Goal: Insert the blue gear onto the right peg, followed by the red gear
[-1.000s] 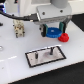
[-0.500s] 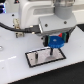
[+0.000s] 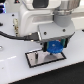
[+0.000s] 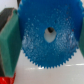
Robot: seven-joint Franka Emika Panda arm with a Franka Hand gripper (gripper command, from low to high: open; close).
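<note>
My gripper [image 3: 54, 46] is shut on the blue gear [image 3: 54, 48], a bright-blue toothed disc held between green pads [image 3: 63, 41]. It hangs just above the right end of the grey, black-rimmed plate [image 3: 37, 61]. The left pin [image 3: 36, 53] shows. The right peg is hidden behind the gear. In the wrist view the blue gear [image 4: 35, 47] fills the frame, with its centre hole showing light, between the green pads [image 4: 7, 42]. The red gear is hidden in the exterior view. A red sliver [image 4: 5, 80] in the wrist view may be it.
The plate lies on a white table [image 3: 15, 70]. The arm's white body [image 3: 35, 22] and a black cable [image 3: 15, 37] fill the space above and to the exterior view's left of the plate.
The gripper has come down with the blue gear towards the right end of the plate. The red gear, seen beside the plate a second ago, is now covered by the gripper.
</note>
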